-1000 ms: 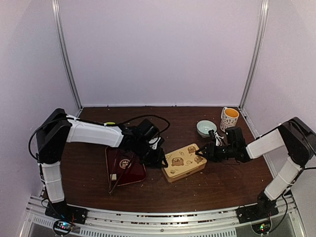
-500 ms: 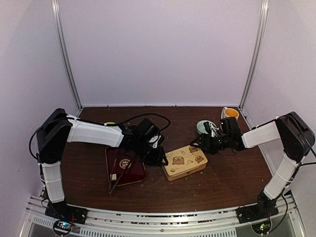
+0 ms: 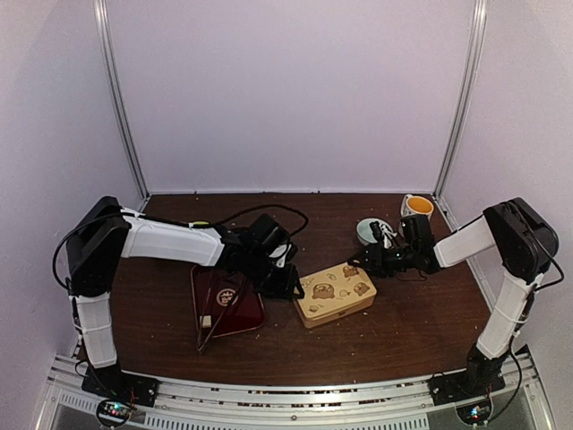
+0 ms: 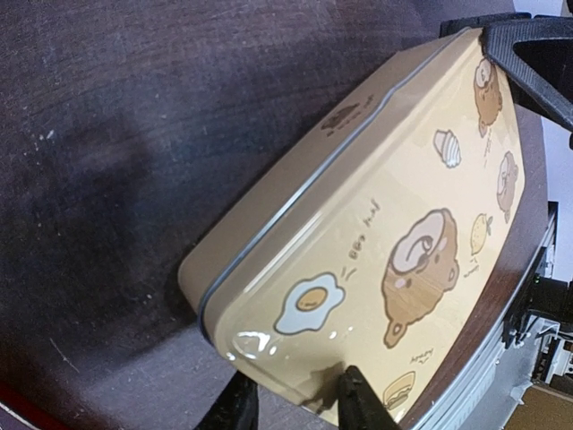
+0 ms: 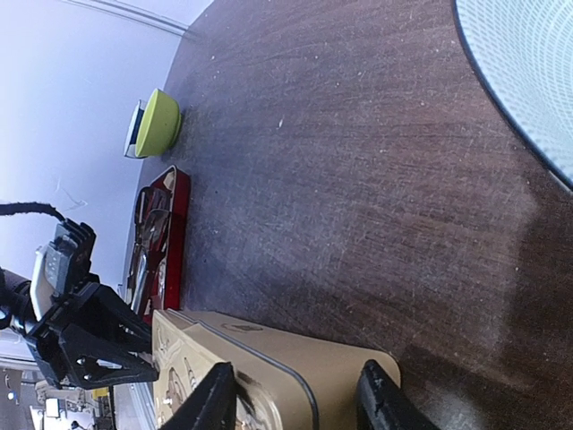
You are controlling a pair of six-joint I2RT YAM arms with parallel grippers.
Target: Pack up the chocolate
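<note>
No chocolate shows in any view. A beige tin (image 3: pixel 336 294) with bear pictures on its closed lid lies mid-table. My left gripper (image 3: pixel 292 288) is at its left end. In the left wrist view the tin (image 4: pixel 385 224) has its near corner between the two black fingers of that gripper (image 4: pixel 295 408). My right gripper (image 3: pixel 360 263) is at the tin's far right corner. In the right wrist view its fingers are on both sides of the tin's end (image 5: pixel 269 376), but that gripper (image 5: pixel 298 399) is not yet shut on it.
A red tray (image 3: pixel 224 300) with utensils and a small pale cube lies left of the tin. A pale teal bowl (image 3: pixel 372 231) and a patterned mug (image 3: pixel 417 211) stand behind the right gripper. A small yellow-green dish (image 5: pixel 157 121) sits far left by the wall.
My right gripper has moved from the lid's right side back to the tin's far right corner. The left arm and the tin have stayed put.
</note>
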